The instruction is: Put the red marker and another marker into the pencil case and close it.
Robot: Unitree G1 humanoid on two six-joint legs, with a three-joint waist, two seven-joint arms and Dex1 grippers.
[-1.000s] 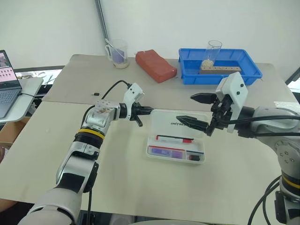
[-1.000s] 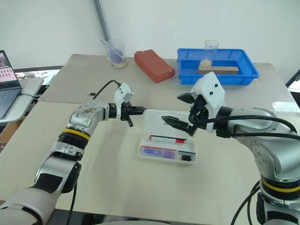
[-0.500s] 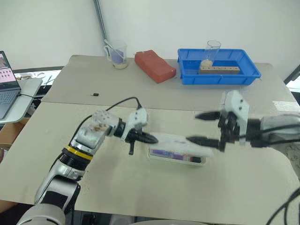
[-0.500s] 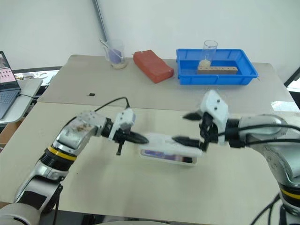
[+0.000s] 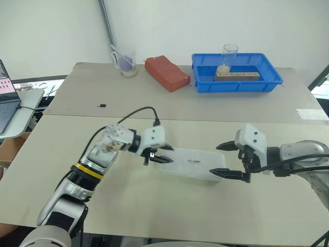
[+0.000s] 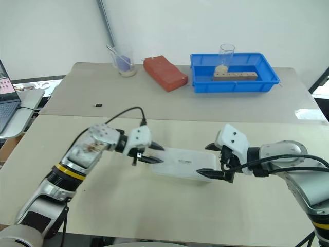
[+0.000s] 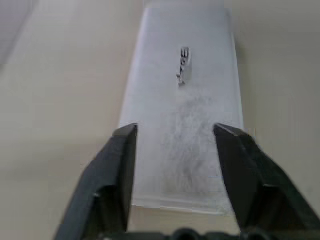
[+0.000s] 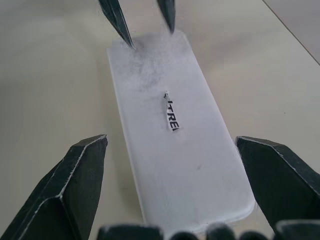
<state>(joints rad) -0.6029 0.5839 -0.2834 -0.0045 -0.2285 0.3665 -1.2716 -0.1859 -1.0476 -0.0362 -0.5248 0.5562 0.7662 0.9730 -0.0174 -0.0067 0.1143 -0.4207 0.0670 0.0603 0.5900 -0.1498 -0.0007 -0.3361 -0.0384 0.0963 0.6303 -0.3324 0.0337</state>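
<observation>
The white pencil case (image 5: 193, 164) lies flat on the table with its lid down, dark print on top (image 8: 171, 116). The red marker and the other marker are hidden from view. My left gripper (image 5: 165, 154) is open at the case's left end, its black fingers (image 7: 120, 150) standing either side of that end just above the lid. At the right end my right gripper (image 5: 218, 160) is open wide, one finger (image 8: 75, 175) on each side of the case, not touching it. The right wrist view also shows the left gripper (image 8: 142, 20) at the far end.
At the back stand a blue tray (image 5: 270, 82) holding a clear cup and a wooden block, a red-brown block (image 5: 167, 73) and a clear cup (image 5: 125, 62). A small black item (image 5: 103, 105) lies on the table's left. A laptop (image 5: 6, 100) sits off the left edge.
The case's lid, upright a second ago, has dropped flat and shut over the markers. My left gripper came toward me and opened. My right gripper sank to the case's right end.
</observation>
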